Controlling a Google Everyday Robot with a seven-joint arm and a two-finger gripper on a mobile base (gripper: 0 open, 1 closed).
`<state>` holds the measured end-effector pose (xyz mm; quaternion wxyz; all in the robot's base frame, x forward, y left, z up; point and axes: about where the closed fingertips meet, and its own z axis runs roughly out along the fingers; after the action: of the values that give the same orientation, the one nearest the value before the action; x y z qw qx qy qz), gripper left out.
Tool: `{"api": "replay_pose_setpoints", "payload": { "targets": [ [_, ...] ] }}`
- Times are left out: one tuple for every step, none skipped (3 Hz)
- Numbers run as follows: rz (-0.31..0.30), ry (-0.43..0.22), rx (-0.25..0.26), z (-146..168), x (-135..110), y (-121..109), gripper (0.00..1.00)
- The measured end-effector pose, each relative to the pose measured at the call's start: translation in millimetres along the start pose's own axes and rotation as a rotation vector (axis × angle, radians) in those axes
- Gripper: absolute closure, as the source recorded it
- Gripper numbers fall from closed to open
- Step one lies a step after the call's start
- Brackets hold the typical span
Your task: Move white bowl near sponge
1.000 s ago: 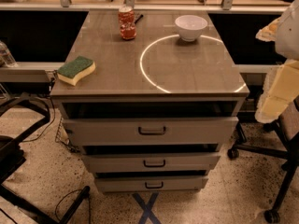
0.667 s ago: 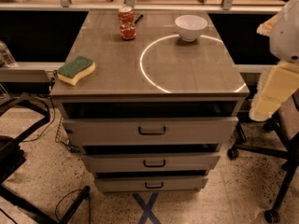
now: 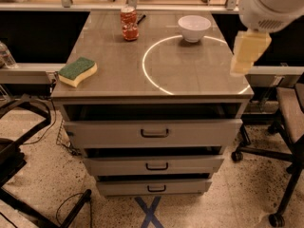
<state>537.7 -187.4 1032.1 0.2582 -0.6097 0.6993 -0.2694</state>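
Observation:
The white bowl (image 3: 194,27) stands upright at the far right of the grey cabinet top (image 3: 114,56), on the far edge of a bright ring of light (image 3: 145,70). The sponge (image 3: 77,71), yellow with a green top, lies at the front left corner. My gripper (image 3: 245,55) hangs from the white arm (image 3: 270,4) at the upper right. It is above the cabinet's right edge, nearer the camera than the bowl and to its right, and holds nothing that I can see.
A red can (image 3: 128,23) stands at the back middle with a dark pen-like thing (image 3: 141,19) behind it. The cabinet has three slightly open drawers (image 3: 154,133). An office chair (image 3: 289,122) stands at the right, a clear bottle (image 3: 5,56) at the left.
The arm and gripper have moved left and up, from beside the cabinet's right side to over its right edge. Bowl, sponge and can have not moved.

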Motion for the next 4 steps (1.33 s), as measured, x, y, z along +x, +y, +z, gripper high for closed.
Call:
{"api": "replay_pose_setpoints", "payload": {
  "targets": [
    [-0.022,-0.05,0.017,34,-25,-32,0.0],
    [-0.022,-0.05,0.017,34,-25,-32,0.0],
    [-0.043,-0.043,0.011,50,-34,-40,0.0],
    [-0.101,-0.035,0.002,89,-48,-61,0.0]
  ]
}}
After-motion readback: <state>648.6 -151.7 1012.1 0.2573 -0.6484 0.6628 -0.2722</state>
